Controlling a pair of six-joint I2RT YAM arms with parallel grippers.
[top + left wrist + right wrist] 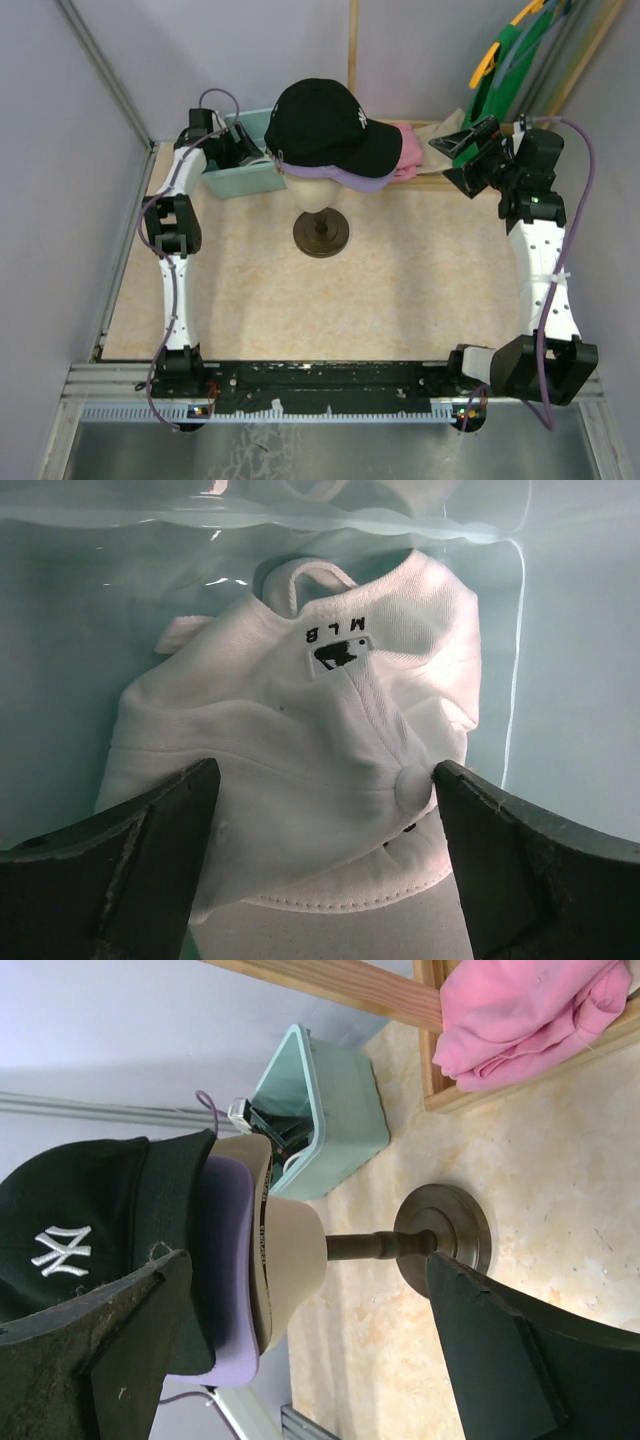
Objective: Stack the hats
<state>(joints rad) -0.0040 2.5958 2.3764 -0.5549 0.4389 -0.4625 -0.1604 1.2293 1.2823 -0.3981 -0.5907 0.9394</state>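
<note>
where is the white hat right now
The white hat lies inside the teal bin at the far left, just left of the hat stand; the left wrist view shows it between the fingers of the open left gripper.

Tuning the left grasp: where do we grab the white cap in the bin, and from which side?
Pinch the soft crown near its button, from straight above. The white cap lies crown-up in the bin, right below the open left gripper; the bin walls likely block any side approach.

"MLB" on white cap (300,760), "NY" on black cap (85,1195)
</note>
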